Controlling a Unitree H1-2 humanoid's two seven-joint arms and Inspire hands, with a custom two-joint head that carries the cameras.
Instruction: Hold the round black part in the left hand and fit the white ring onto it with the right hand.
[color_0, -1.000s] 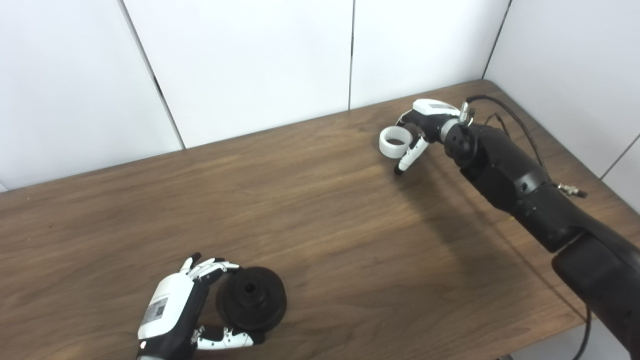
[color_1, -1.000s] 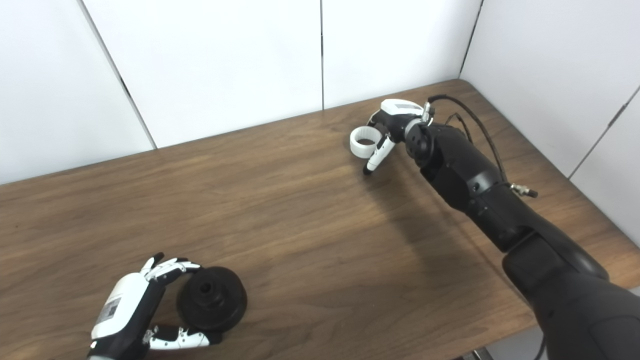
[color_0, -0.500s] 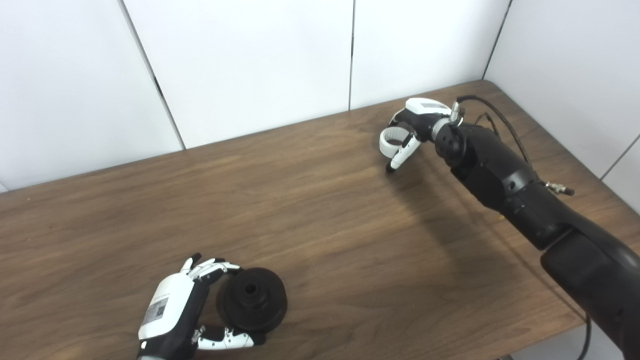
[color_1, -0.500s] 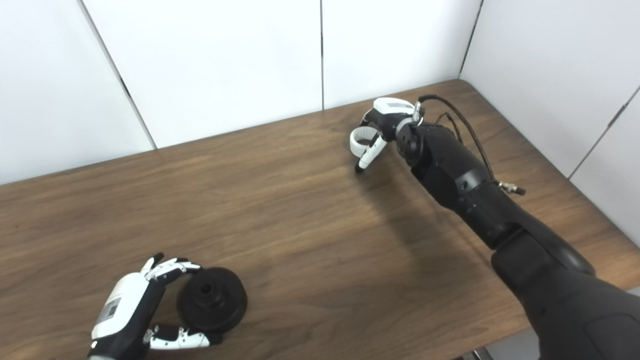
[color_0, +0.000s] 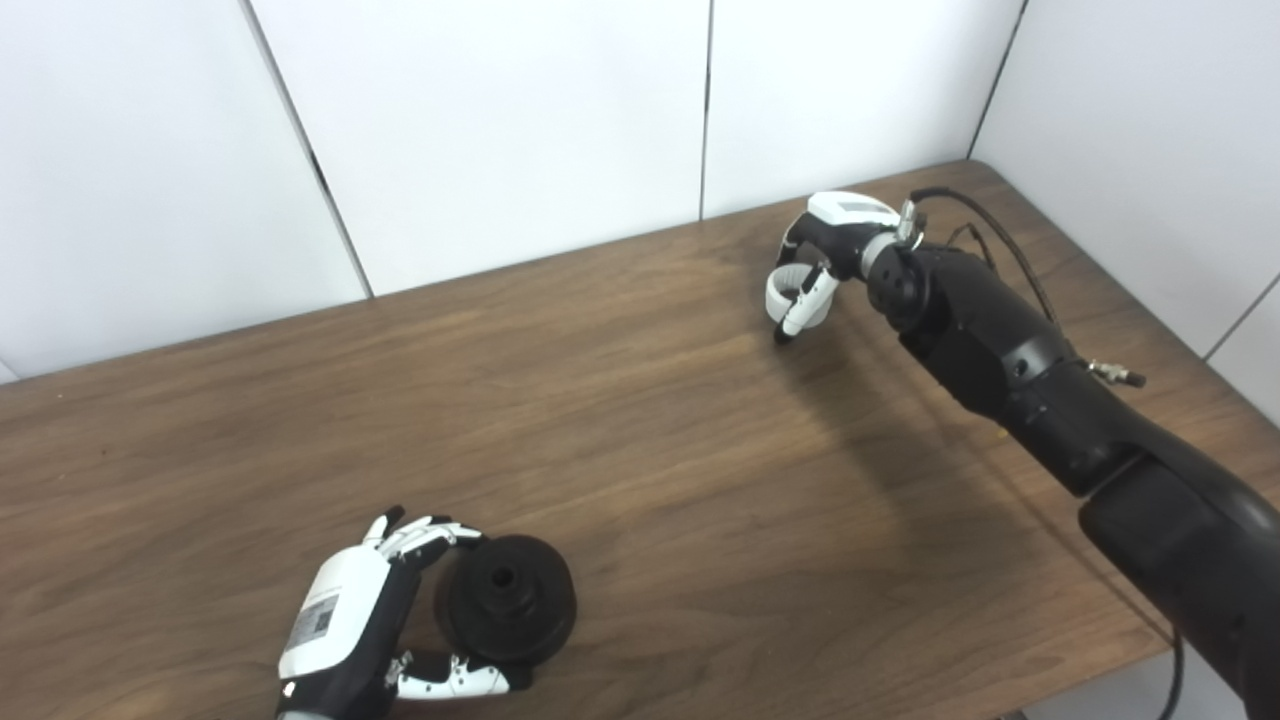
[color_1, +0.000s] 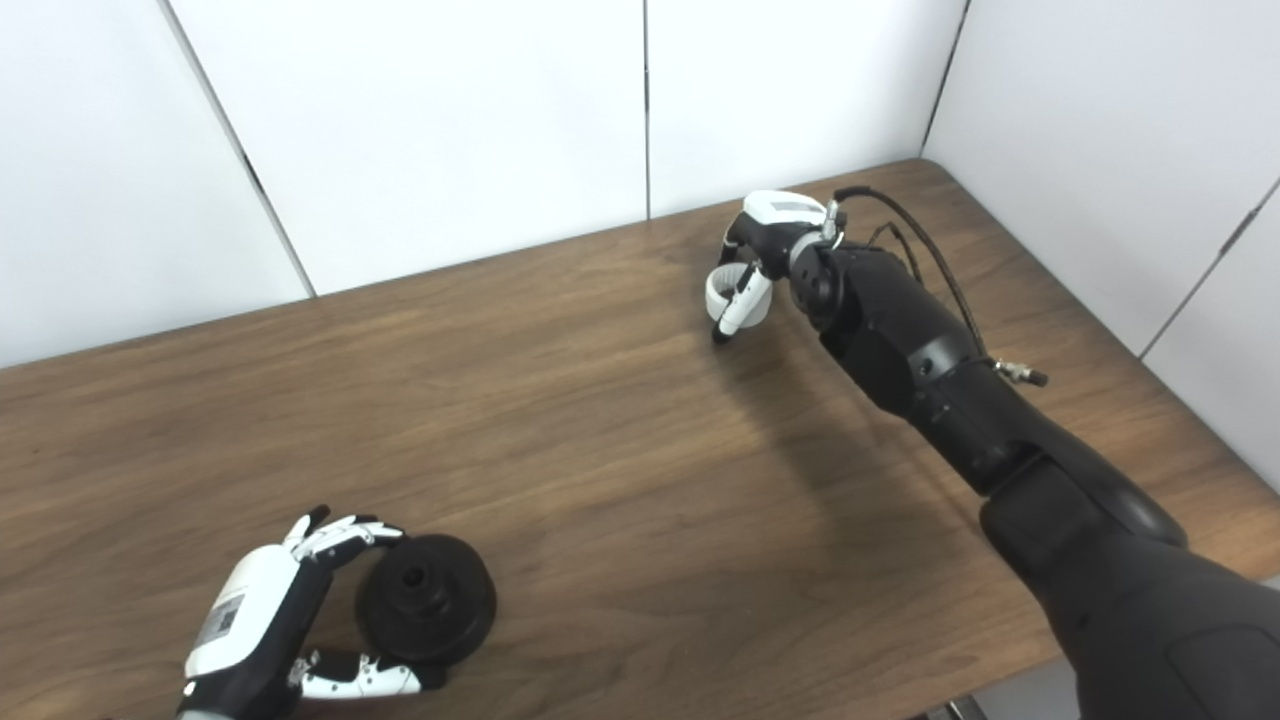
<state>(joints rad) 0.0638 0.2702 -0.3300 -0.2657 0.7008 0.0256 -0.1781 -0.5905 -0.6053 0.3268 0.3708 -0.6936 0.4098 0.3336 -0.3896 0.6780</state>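
Since a second ago my right hand (color_0: 822, 262) has curled in round the ring (color_0: 787, 300) and moved a little to the left; the ring, then lying open-side up past my fingertips, now sits, still open-side up, within my fingers. One finger (color_0: 803, 308) crosses its face and hides most of it, so I cannot make out whether it has left the table (color_0: 640, 420). The grip looks closed on it, at about one o'clock on the table, near the far edge. My right palm is hidden behind the wrist and the black arm.

My left hand (color_0: 345, 615) has not moved. It sits at about seven o'clock, near the close edge, fingers above and thumb (color_0: 455, 683) below cupped round the part (color_0: 508, 598), which rests on the table with its centre hole facing up. The fingertips touch its rim on the left side, so I have hold of it. My left wrist is cut off by the bottom edge.
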